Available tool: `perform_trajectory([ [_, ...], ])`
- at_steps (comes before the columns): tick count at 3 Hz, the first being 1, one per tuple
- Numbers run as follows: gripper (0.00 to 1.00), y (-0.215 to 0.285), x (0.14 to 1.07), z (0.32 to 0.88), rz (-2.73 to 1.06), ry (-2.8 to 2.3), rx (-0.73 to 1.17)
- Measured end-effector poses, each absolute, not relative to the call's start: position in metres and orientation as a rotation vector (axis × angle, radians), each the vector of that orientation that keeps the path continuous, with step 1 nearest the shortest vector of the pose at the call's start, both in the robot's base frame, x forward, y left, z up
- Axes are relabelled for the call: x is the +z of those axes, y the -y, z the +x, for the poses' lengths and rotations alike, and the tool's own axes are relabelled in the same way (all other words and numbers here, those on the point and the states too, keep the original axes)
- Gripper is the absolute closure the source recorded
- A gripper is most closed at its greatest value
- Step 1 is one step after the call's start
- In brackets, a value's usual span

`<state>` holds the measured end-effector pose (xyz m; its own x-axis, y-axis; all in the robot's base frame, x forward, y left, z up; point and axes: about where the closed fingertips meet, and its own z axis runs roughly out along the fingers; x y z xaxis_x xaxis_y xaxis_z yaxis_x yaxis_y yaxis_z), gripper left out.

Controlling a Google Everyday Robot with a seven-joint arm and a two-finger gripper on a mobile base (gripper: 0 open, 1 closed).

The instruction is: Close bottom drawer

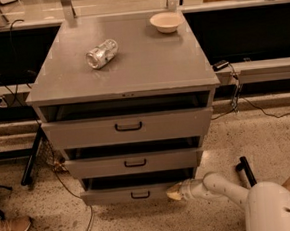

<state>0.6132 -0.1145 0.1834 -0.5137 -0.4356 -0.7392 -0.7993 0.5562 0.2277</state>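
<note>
The bottom drawer (116, 195) is the lowest of three grey drawers and stands pulled out a little, with a dark gap above its low front panel and a small black handle (140, 194) at its middle. My gripper (174, 192) comes in from the lower right on a white arm (226, 187). Its pale tip rests against the right part of the bottom drawer's front panel. The middle drawer (134, 163) and the top drawer (128, 127) above it also stand slightly open.
On the cabinet top (146, 62) lie a crushed can (101, 53) and a white bowl (166, 21). Cables run over the speckled floor at left and right. A shoe (11, 230) is at the lower left. A black bar (247, 170) stands beside my arm.
</note>
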Motion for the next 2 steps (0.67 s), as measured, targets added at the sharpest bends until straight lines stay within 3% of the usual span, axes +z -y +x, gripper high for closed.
perform_trajectory([
  [2, 1.00, 0.100, 0.196, 0.645, -1.006, -2.095, 0.750],
])
